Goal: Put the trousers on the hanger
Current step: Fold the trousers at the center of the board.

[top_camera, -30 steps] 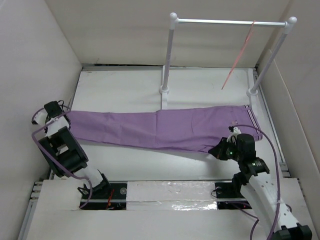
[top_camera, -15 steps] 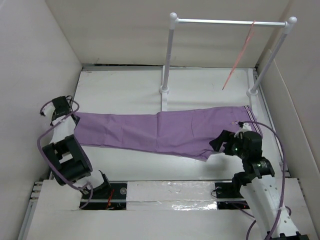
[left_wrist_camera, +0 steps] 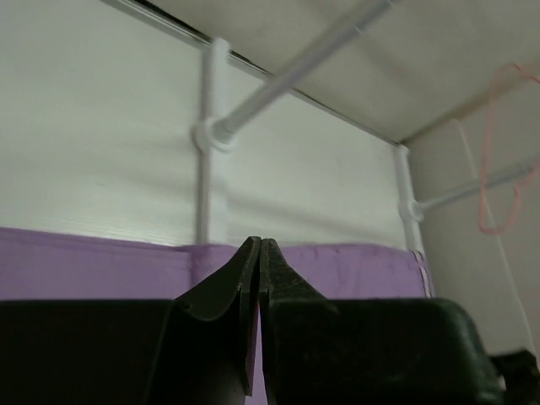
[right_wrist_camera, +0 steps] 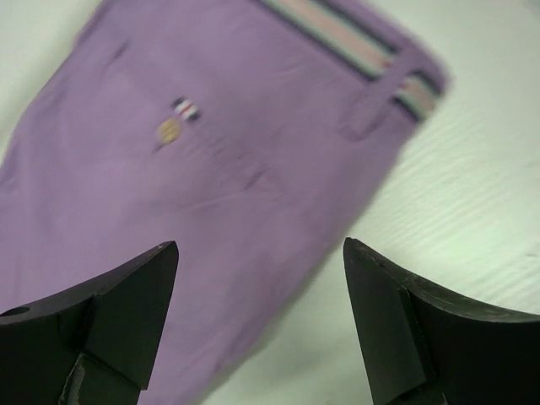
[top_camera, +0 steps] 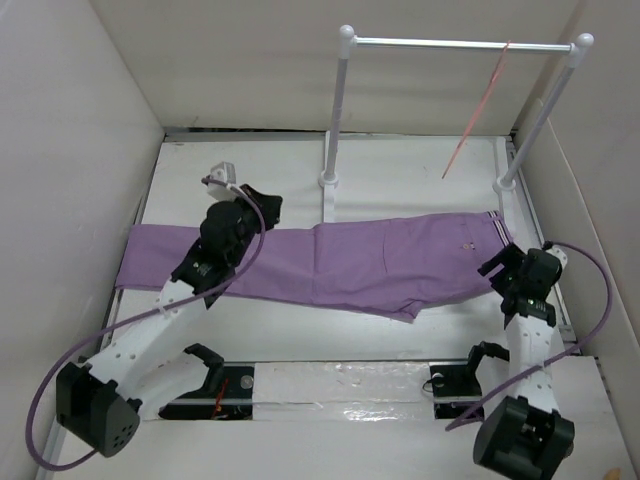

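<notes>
**Top view:** soft lilac cloth trousers [top_camera: 340,262] lie flat on white table [top_camera: 420,170]; thin pink wire hanger [top_camera: 478,110] hangs on white-posted rack [top_camera: 450,43], well apart.
**L wrist:** left gripper [left_wrist_camera: 257,250] clenched on nothing, above legs.
**R wrist:** right gripper [right_wrist_camera: 260,253] released by striped waistband [right_wrist_camera: 354,46]; pinch it squarely.
**Vs. earlier:** L arm swung from cuff to mid-leg.

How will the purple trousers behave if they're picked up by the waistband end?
Probably floppy: the trousers lie flat as thin cloth on the table, so the long legs would likely hang and drag. Probably light, since the fabric looks thin. The striped waistband looks thicker, so it may give a firmer pinch than the legs.
</notes>
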